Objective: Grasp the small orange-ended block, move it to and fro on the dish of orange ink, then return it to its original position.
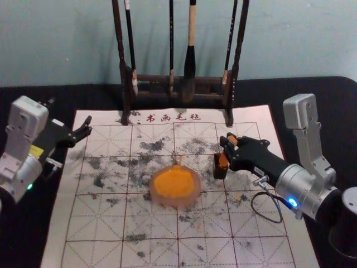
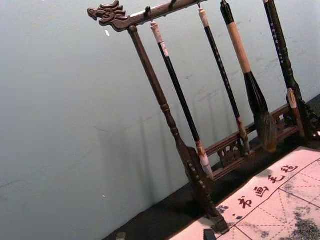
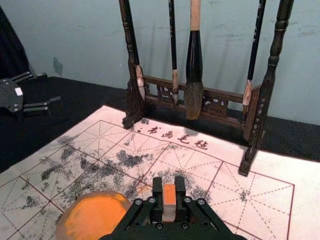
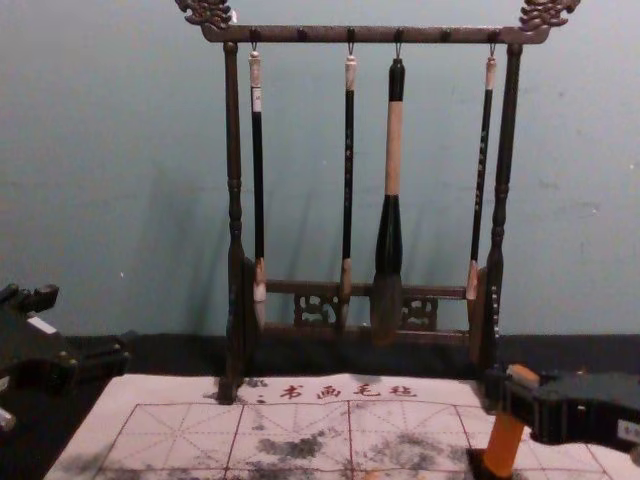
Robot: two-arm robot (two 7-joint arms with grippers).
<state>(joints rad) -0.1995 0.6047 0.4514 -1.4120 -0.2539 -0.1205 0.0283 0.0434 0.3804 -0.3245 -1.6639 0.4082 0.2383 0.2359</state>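
Note:
My right gripper is at the right side of the mat, shut on the upright, slightly tilted block. The block's lower end is at a small dark holder; whether it rests inside, I cannot tell. The chest view shows the block with an orange body below the fingers. In the right wrist view the gripper pinches the block, orange on top and pale at its near face. The round dish of orange ink lies left of the holder. My left gripper stays parked, open, at the far left.
A dark wooden rack with several hanging brushes stands behind the mat, close beyond my right gripper. The white gridded mat has black ink smudges and lies on a black-covered table. A plain wall rises behind.

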